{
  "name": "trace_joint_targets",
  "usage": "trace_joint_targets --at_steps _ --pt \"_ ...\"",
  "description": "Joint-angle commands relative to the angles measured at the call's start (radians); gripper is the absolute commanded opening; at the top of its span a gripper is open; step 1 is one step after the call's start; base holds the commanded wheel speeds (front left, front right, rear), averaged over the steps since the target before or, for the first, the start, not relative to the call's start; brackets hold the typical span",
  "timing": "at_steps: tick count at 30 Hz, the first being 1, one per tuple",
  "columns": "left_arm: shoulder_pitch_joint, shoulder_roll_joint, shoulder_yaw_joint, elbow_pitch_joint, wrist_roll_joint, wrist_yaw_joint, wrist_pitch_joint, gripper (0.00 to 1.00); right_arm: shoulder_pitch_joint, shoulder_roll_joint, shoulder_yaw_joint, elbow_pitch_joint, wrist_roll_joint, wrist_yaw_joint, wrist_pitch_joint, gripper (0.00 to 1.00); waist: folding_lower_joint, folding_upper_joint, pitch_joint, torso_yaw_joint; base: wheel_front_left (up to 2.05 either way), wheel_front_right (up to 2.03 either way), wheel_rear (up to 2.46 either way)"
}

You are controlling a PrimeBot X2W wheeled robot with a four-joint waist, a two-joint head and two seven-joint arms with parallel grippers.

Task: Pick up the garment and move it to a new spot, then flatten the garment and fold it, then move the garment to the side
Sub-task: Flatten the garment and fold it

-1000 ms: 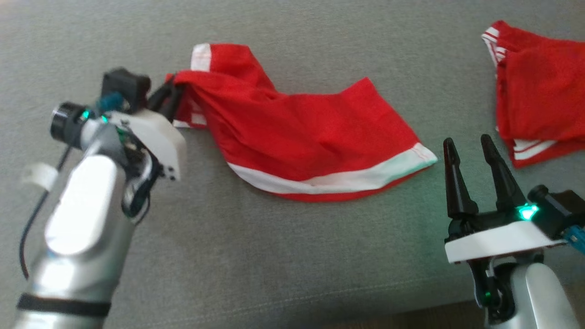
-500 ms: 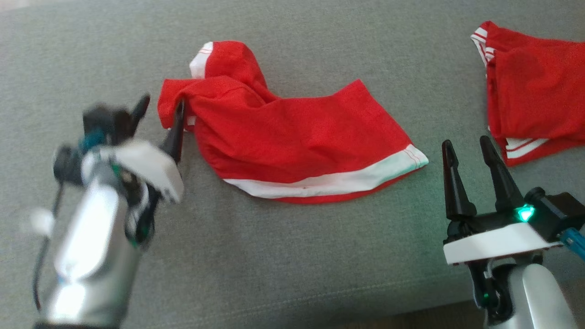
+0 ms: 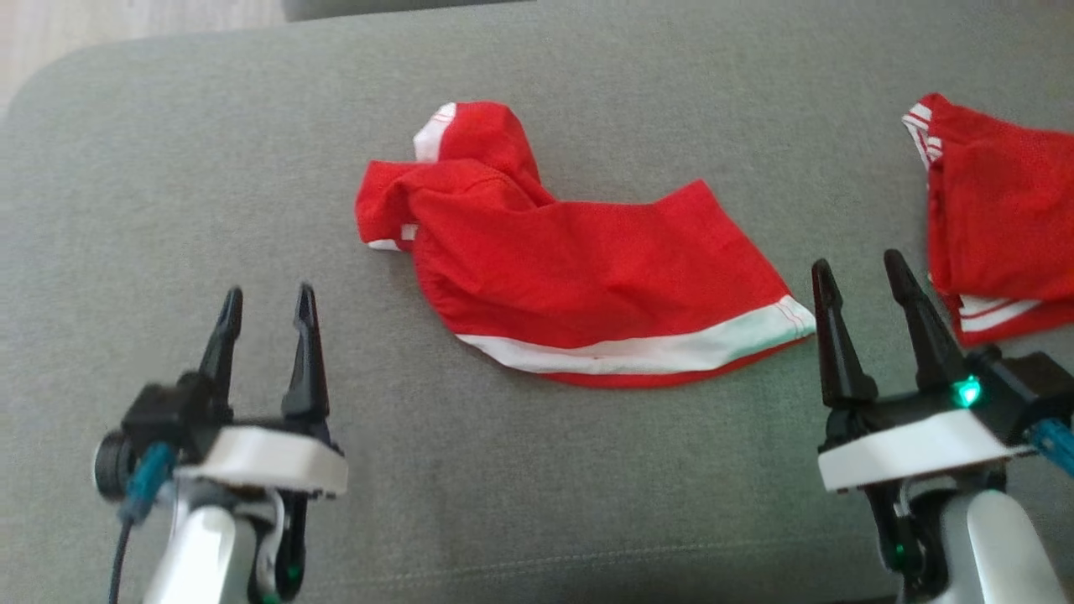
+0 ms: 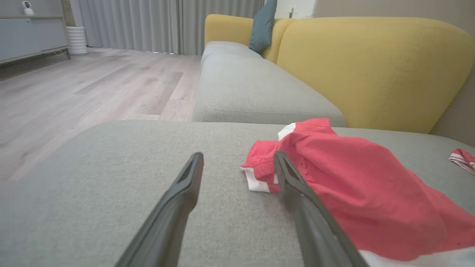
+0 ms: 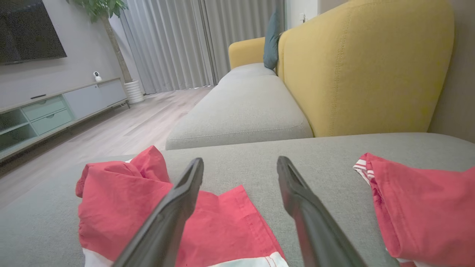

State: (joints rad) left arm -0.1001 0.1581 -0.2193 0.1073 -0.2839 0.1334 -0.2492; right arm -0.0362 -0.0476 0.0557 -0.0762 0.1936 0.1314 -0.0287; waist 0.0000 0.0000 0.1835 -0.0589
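The garment (image 3: 579, 268) is a red piece with a white band along its near hem, lying crumpled on the grey cushion (image 3: 503, 470); its left end is bunched up. In the left wrist view the garment (image 4: 356, 193) lies ahead and to the right of the fingers. My left gripper (image 3: 267, 306) stands open at the lower left, apart from the cloth, with nothing between its fingers. My right gripper (image 3: 856, 277) stands open just right of the hem's corner, empty. In the right wrist view the garment (image 5: 122, 200) shows behind the left finger.
A second red garment (image 3: 998, 218) with white stripes lies folded at the cushion's right edge, seen also as a red garment (image 5: 419, 211) in the right wrist view. A yellow sofa back (image 4: 371, 66) rises beyond the cushion. Wooden floor (image 4: 74, 96) lies past its left end.
My left gripper has opened, let go of the garment's left end and drawn back to the lower left. The bunched end has dropped onto the cushion. The camera has shifted a little.
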Motion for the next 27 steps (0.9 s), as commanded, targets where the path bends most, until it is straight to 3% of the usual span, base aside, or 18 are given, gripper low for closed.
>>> trace_joint_targets --at_steps 1,17,27 --pt "-0.012 0.012 0.037 -0.046 0.008 0.006 -0.009 1.00 0.006 -0.009 0.021 -0.039 -0.005 -0.001 0.006 1.00 0.0000 0.0000 -0.010 0.010 0.00 0.00 0.00" --pt "0.036 0.002 0.029 -0.102 0.041 -0.016 -0.012 1.00 0.026 -0.008 0.016 -0.064 -0.001 -0.001 0.024 1.00 0.0000 0.0000 -0.006 0.022 0.00 0.00 0.00" --pt "-0.059 -0.035 -0.131 0.023 0.007 -0.164 0.116 1.00 0.004 -0.006 0.026 -0.061 0.004 -0.001 0.021 1.00 0.0000 0.0000 0.038 0.011 0.00 0.00 0.00"
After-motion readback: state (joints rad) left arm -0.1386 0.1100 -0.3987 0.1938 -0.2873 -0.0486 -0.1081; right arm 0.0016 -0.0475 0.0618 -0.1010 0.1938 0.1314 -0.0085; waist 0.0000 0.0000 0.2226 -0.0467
